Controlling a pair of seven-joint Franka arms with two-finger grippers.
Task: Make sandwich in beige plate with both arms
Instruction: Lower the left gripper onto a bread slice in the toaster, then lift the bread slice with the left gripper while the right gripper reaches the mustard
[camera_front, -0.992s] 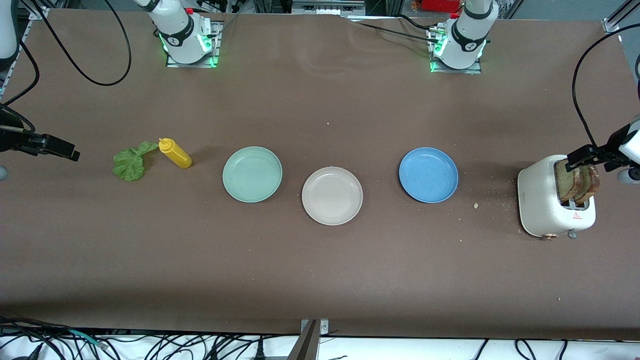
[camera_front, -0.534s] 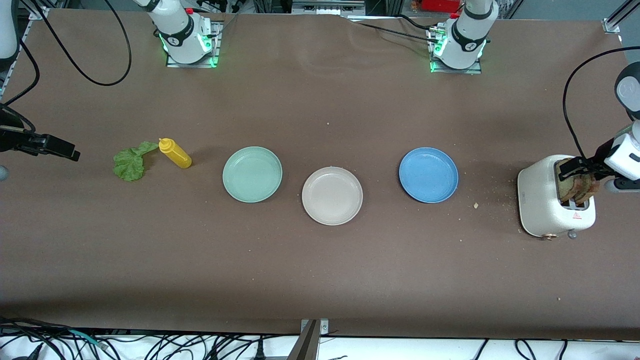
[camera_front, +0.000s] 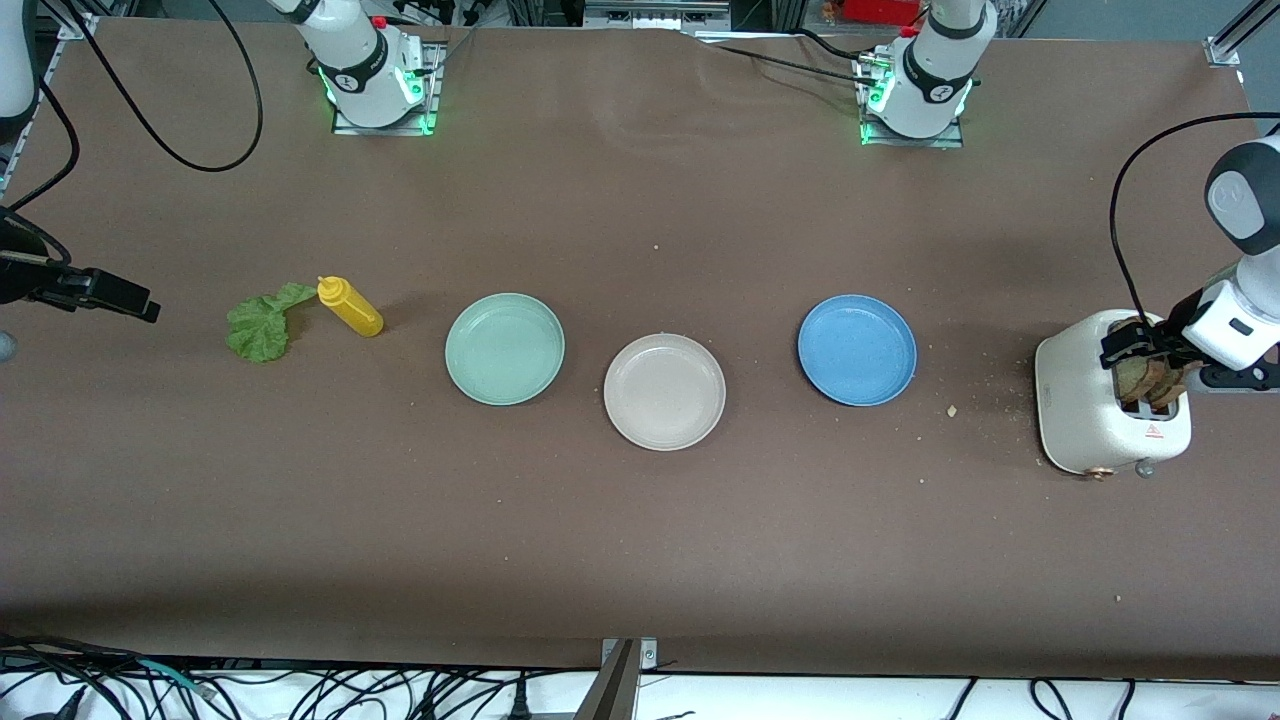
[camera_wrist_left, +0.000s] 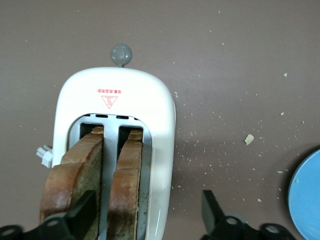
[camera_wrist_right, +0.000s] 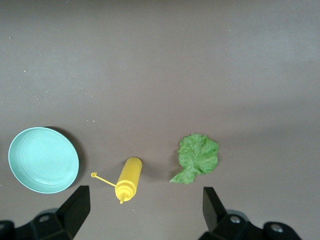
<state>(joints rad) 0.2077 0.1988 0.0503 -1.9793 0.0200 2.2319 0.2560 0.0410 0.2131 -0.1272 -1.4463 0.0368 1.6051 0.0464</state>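
Observation:
Two brown toast slices (camera_wrist_left: 87, 175) stand in the slots of a white toaster (camera_front: 1080, 400) at the left arm's end of the table. My left gripper (camera_front: 1135, 350) is low over the toaster and open. In the left wrist view (camera_wrist_left: 147, 217) one finger lies against the outer slice and the other hangs outside the toaster wall. A green lettuce leaf (camera_front: 258, 326) lies at the right arm's end. The beige plate (camera_front: 664, 392) sits empty mid-table. My right gripper (camera_front: 125, 298) hovers open beside the lettuce (camera_wrist_right: 199, 156), holding nothing (camera_wrist_right: 144, 210).
A yellow squeeze bottle (camera_front: 350, 306) lies beside the lettuce. A mint-green plate (camera_front: 505, 349) and a blue plate (camera_front: 857, 350) flank the beige plate. Crumbs are scattered between the blue plate and the toaster.
My left gripper has come down over the toaster onto the tops of the toast slices. The right arm has not moved.

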